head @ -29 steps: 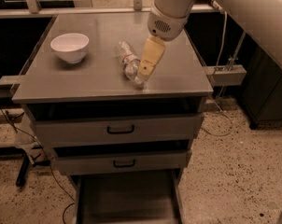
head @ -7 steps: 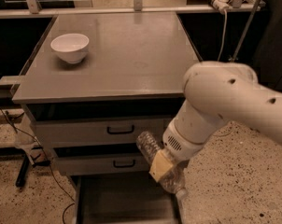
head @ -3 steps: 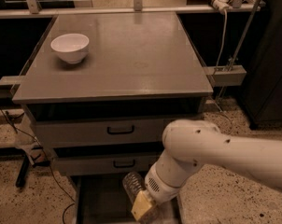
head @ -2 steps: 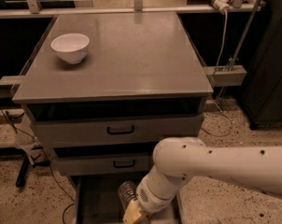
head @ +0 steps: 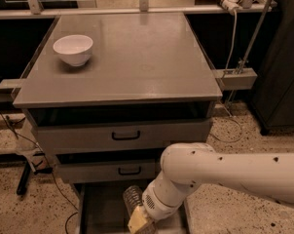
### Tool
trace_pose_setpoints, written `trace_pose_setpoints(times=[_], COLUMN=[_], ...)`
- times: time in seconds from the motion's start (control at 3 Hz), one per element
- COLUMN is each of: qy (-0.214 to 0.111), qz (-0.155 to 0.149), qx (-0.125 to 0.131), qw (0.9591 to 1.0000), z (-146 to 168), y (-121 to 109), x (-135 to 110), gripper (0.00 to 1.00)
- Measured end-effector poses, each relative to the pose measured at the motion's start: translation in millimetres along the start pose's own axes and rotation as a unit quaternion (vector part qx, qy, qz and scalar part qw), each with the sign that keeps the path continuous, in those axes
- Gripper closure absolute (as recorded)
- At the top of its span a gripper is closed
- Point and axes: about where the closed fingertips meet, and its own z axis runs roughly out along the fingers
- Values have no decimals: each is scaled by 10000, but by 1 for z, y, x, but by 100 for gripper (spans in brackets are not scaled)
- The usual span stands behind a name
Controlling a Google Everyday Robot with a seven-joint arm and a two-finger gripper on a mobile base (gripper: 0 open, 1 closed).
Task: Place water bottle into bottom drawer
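Observation:
My gripper [head: 140, 222] is low at the bottom edge of the camera view, over the open bottom drawer [head: 99, 209]. It is shut on the clear crinkled water bottle [head: 133, 199], whose upper part sticks up and left from the yellowish fingers [head: 139, 222]. The bottle hangs just above the drawer's flat grey floor, towards its right half. My white arm [head: 225, 172] reaches in from the right and hides the drawer's right side.
A white bowl [head: 73, 48] stands at the back left of the grey cabinet top [head: 132, 57]. Two shut upper drawers with black handles [head: 125, 136] sit above the open one. Cables lie on the speckled floor at left; a dark cabinet [head: 281, 57] stands at right.
My gripper carried the bottle from the cabinet top down past the drawer fronts, and has dropped lower and further left over the bottom drawer.

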Motion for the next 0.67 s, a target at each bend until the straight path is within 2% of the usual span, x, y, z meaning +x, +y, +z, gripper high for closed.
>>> trace_pose_setpoints(times=[0.33,0.67], qy=[-108,-527], qz=[207,632], qx=[-322,-788], qw=[9992,9935], z=[30,63], y=[-5,-20], x=[-1,-11], gripper=[100,100])
